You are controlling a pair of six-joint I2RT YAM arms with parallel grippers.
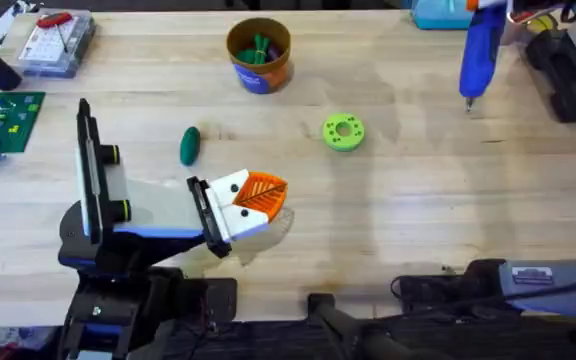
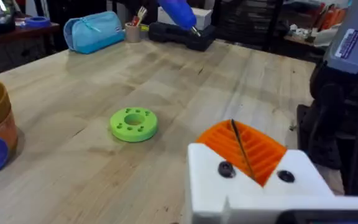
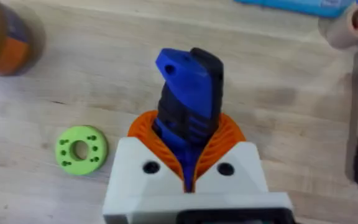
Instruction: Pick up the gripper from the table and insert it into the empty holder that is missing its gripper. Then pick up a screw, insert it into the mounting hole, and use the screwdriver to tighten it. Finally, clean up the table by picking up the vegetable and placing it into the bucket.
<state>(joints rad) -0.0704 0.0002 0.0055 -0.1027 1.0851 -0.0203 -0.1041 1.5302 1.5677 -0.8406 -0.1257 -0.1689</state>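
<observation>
My right gripper (image 3: 188,140) is shut on the blue screwdriver (image 3: 188,93), which hangs tip down over the far right of the table (image 1: 418,200); overhead shows the screwdriver (image 1: 480,50) there. My left gripper (image 1: 266,192) hovers low over the table's near middle, its orange pads (image 2: 253,149) pressed together with nothing between them. The dark-green vegetable (image 1: 189,145) lies on the wood just left of and beyond it. The orange-brown bucket (image 1: 259,55) stands at the far middle with green pieces inside. The loose gripper part, holder and screw are out of view.
A lime-green ring disc (image 1: 343,131) lies right of centre. A clear parts box (image 1: 53,42) with a red-handled tool and a green circuit board (image 1: 3,120) sit at the far left. Black equipment (image 1: 568,65) and a blue pouch (image 2: 95,31) line the far right edge.
</observation>
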